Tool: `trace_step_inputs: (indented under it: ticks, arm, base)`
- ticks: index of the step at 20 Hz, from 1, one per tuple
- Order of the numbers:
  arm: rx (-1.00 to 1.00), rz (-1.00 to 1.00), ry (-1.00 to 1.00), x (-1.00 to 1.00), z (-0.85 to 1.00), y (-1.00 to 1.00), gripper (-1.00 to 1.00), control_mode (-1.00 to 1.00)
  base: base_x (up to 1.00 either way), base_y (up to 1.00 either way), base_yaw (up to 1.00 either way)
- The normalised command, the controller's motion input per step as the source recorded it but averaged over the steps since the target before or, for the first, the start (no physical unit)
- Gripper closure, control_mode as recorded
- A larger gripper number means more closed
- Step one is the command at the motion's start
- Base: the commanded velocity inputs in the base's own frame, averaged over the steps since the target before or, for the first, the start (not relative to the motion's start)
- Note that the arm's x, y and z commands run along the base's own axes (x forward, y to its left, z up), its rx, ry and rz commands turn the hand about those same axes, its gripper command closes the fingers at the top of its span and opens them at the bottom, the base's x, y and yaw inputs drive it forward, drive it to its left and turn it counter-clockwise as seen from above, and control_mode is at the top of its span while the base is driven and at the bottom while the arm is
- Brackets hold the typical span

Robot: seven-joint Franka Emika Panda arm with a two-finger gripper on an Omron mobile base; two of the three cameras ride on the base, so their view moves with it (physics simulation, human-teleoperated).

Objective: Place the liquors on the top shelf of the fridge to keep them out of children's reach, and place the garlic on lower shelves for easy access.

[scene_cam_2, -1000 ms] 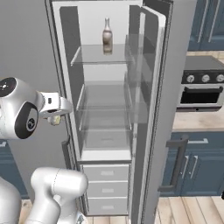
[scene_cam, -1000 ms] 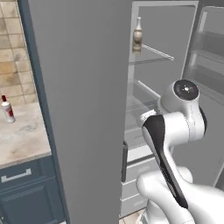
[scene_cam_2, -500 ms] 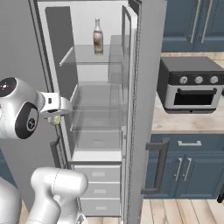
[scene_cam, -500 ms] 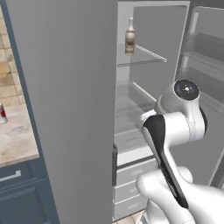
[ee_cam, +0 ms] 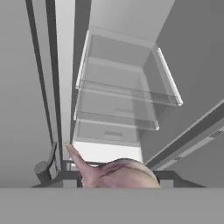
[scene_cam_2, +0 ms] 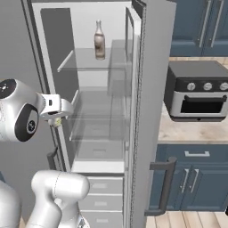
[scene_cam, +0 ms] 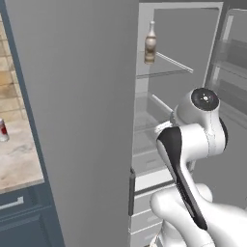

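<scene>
Open fridge (scene_cam_2: 147, 89) interior. The top shelf (scene_cam_2: 84, 67), a clear glass panel, carries the greyish-brown bottle (scene_cam_2: 99, 40), upright toward the back. Below it, the lower shelves (scene_cam_2: 95, 131) are stacked above white drawers (scene_cam_2: 104, 202). Left of the fridge, a marble table (scene_cam: 17, 164) carries the white bottle (scene_cam: 3, 130).

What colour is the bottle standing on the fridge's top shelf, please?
Greyish-brown glass bottle with a pale label, clearest in the right base view.
</scene>
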Motion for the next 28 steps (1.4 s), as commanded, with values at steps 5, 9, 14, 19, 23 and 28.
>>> trace_step_inputs:
  ticks: [5,9,14,19,23,28]
  arm:
    - [0.0,0.0,0.0,0.0,0.0,0.0,1.0,1.0]
    - [0.0,0.0,0.0,0.0,0.0,0.0,1.0,1.0]
    - [0.0,0.0,0.0,0.0,0.0,0.0,1.0,1.0]
    - [0.0,0.0,0.0,0.2,-0.09,-0.15,1.0,-1.0]
    - [0.0,0.0,0.0,0.48,-0.3,-0.26,1.0,-1.0]
    - [0.01,0.0,0.0,0.67,-0.29,-0.01,1.0,-1.0]
  base:
    - [0.32,-0.29,0.0]
    - [0.28,-0.35,0.0]
    - [0.27,-0.26,0.0]
    - [0.11,-0.06,0.0]
    - [0.0,0.0,0.0]
    - [0.0,0.0,0.0]
